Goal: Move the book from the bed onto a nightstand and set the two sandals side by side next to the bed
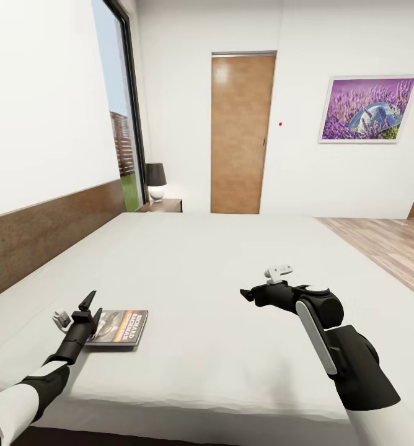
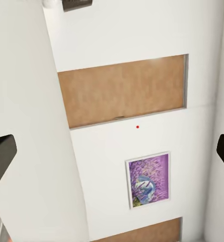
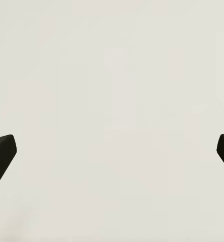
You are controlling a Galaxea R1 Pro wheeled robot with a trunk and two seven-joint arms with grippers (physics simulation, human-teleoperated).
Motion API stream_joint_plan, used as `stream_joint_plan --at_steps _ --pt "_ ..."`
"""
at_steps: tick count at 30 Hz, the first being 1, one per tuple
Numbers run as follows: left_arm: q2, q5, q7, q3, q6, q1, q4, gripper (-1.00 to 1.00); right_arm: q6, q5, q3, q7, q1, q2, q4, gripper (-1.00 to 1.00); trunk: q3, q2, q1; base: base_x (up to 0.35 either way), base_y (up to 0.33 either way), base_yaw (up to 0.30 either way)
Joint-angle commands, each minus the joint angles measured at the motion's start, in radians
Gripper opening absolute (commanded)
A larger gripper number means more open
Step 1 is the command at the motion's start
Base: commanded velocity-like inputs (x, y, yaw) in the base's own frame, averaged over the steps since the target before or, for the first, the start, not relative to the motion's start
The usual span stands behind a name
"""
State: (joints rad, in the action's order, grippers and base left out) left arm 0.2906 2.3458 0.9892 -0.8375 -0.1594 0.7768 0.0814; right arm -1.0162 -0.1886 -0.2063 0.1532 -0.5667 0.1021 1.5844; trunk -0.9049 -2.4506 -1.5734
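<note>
Item: my left pincer [image 1: 88, 308], fingers spread and empty, poised at the left edge of the book [image 1: 118, 326], which lies flat on the bed [image 1: 219, 266] close to the headboard side. Right pincer [image 1: 251, 295], also spread and empty, hovers over bare mattress. Hazard, as I judge it: the thin paperback offers no lip, so my fingers may push it along the mattress, and the nightstand [image 1: 163, 205] is far off past the bed.

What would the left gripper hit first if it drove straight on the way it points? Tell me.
Probably the far wall, near the wooden door and the lavender picture. The left gripper points up over the bed, not at the book; nothing nearer shows.
</note>
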Motion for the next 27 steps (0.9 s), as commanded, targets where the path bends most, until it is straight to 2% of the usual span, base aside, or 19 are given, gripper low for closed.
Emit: stream_joint_plan --at_steps 1,8,18,27 --pt "0.001 0.01 0.003 -0.006 -0.01 0.001 0.0 1.0 -0.004 -0.002 -0.001 0.0 -0.001 0.001 0.001 1.0 -0.001 0.0 0.0 0.0 0.0 0.0" --pt "0.017 0.01 -0.003 -0.006 -0.01 0.002 -0.002 1.0 -0.004 -0.002 -0.001 0.0 -0.001 0.001 0.001 1.0 -0.001 0.0 0.0 0.0 0.0 0.0" --pt "0.039 0.01 -0.054 -0.006 -0.009 0.004 -0.002 1.0 -0.004 -0.002 -0.001 0.0 -0.001 0.001 0.001 1.0 -0.001 0.0 0.0 0.0 0.0 0.0" --pt "0.045 0.01 -0.064 -0.006 -0.007 0.004 -0.002 1.0 -0.004 -0.002 -0.001 0.0 -0.001 0.0 0.001 1.0 -0.001 0.0 0.0 0.0 0.0 0.0"
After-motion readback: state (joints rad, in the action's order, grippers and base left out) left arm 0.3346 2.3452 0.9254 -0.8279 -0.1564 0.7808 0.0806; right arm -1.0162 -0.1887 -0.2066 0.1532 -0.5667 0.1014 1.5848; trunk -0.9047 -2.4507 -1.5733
